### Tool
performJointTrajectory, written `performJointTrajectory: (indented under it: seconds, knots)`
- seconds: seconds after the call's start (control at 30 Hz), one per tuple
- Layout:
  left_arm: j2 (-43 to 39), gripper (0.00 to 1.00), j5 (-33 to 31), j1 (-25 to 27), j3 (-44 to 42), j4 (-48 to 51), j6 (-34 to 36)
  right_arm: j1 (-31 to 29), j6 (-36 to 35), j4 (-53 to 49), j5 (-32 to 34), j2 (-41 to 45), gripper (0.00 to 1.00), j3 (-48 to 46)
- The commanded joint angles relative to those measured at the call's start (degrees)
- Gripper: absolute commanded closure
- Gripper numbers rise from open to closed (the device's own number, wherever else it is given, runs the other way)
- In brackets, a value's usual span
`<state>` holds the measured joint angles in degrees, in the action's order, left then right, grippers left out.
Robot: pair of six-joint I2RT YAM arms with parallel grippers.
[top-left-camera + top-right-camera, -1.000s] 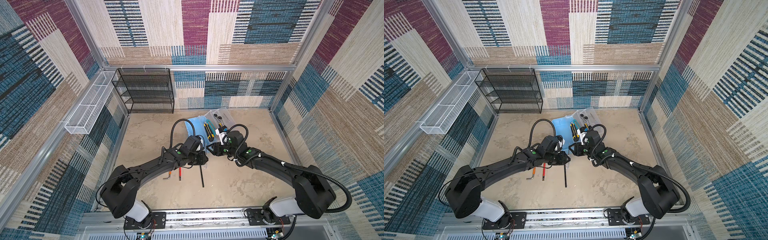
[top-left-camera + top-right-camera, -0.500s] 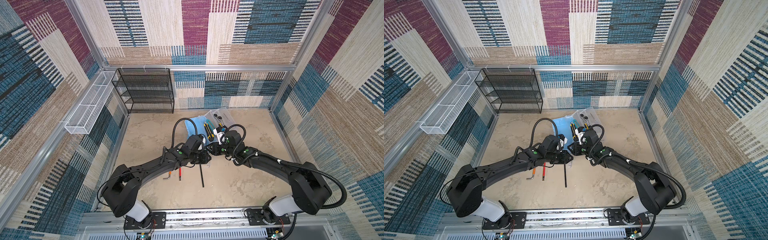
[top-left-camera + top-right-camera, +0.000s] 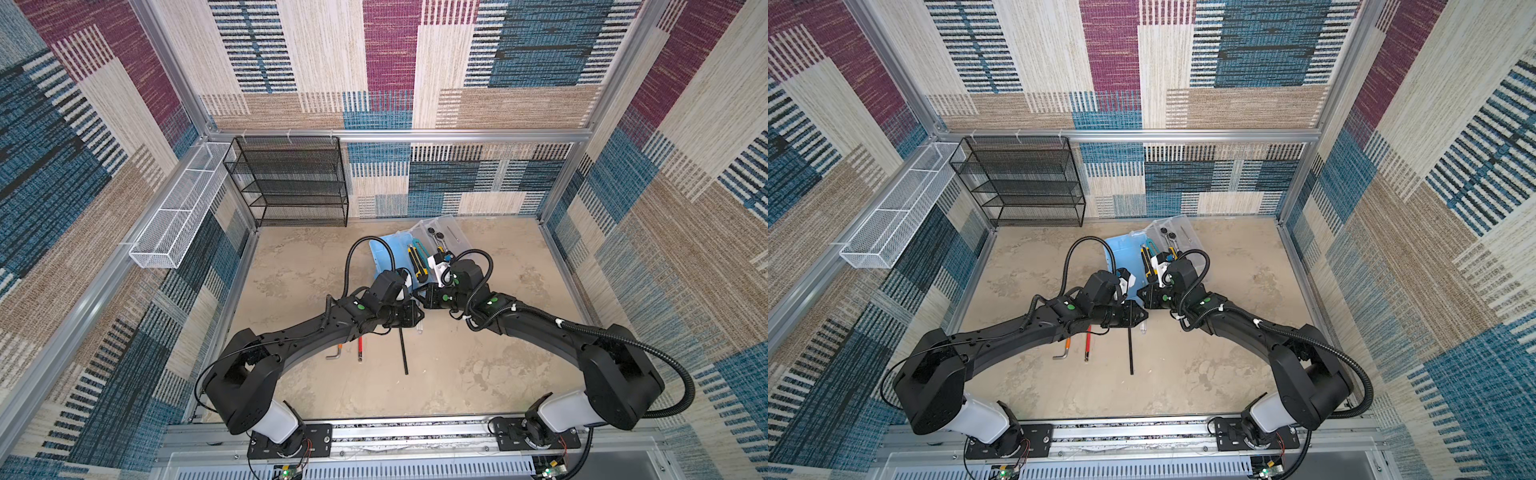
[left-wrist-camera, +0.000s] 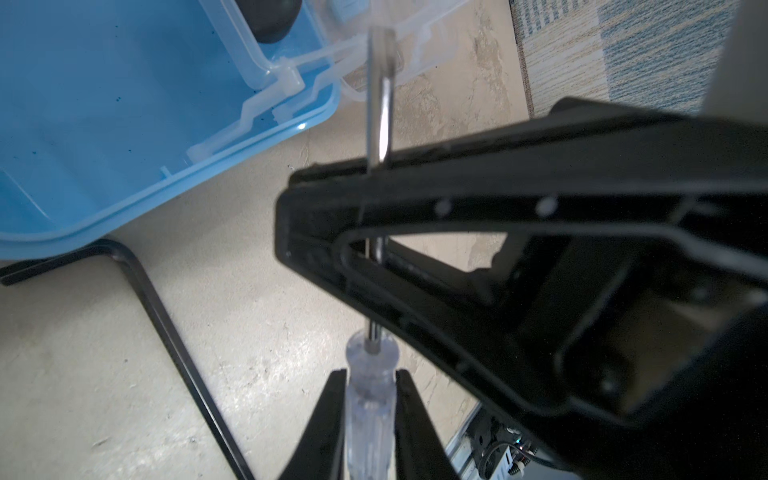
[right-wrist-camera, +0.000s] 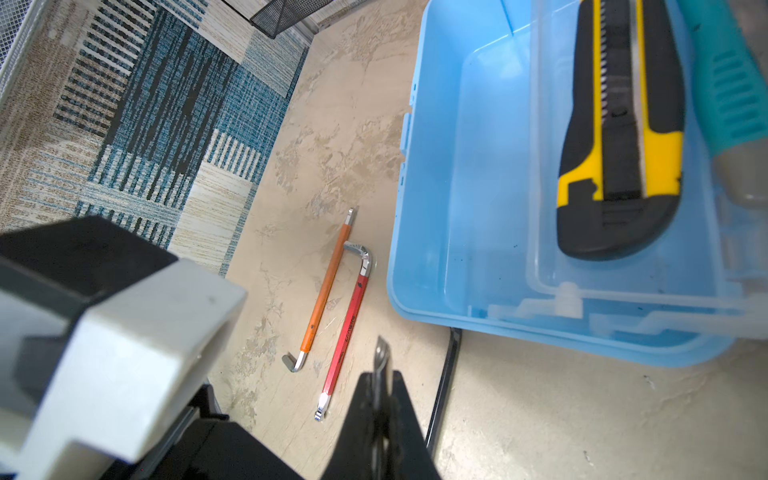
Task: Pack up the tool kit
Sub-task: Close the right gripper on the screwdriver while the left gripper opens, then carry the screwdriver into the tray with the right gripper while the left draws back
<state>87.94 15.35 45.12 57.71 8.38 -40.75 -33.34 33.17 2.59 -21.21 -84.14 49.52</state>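
Observation:
A clear-handled screwdriver [image 4: 370, 399] hangs just above the table between both grippers. My left gripper [image 4: 370, 376] is shut on its handle. My right gripper [image 5: 381, 376] is shut on its metal shaft [image 4: 380, 104], whose tip pokes past the fingers. In a top view the two grippers meet nose to nose, left gripper [image 3: 419, 318] and right gripper [image 3: 419, 296], right in front of the tool kit. The tool kit is a light-blue case [image 5: 478, 166] standing open, with a yellow-black utility knife [image 5: 619, 124] and a teal one [image 5: 727, 83] inside.
On the table lie an orange hex key [image 5: 324, 291], a red hex key [image 5: 347, 328] and a long black hex key [image 3: 403, 351]. The case's clear lid [image 3: 440, 232] lies open to its right. A black mesh rack [image 3: 291, 183] and a white mesh basket [image 3: 178, 216] stand at the back left.
My right gripper has moved in toward the left gripper and shut on the screwdriver's shaft. The left gripper has kept its hold on the handle.

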Motion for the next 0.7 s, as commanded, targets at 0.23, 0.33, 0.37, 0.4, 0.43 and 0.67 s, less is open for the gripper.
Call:
performJointTrajectory:
  seconds: [0.23, 0.33, 0.37, 0.4, 0.43, 0.67]
  knots:
    - [-2.66, 0.77, -2.32, -0.04, -2.42, -2.97, -1.49, 1.26, 1.99, -0.12, -2.27, 2.26, 1.0, 1.1]
    - [-3.27, 0.65, -2.98, -0.04, -2.77, -2.66, -1.39, 2.01, 1.75, -0.75, -2.34, 3.01, 1.0, 1.29]
    - [-3.53, 0.62, -3.11, -0.04, -2.99, -2.61, -1.39, 2.42, 1.46, -1.28, -2.32, 3.39, 1.0, 1.53]
    - [-3.85, 0.59, -3.45, -0.04, -3.2, -2.41, -1.26, 2.94, 0.87, -1.92, -2.33, 3.73, 1.0, 1.86]
    - [-4.16, 0.55, -3.89, -0.04, -3.45, -2.17, -1.27, 3.54, 0.38, -2.62, -2.31, 4.03, 1.0, 2.19]
    - [-9.01, 0.33, -10.39, -0.26, -6.48, -0.02, 0.01, 10.55, -8.64, -12.14, -0.92, 5.3, 1.0, 8.86]
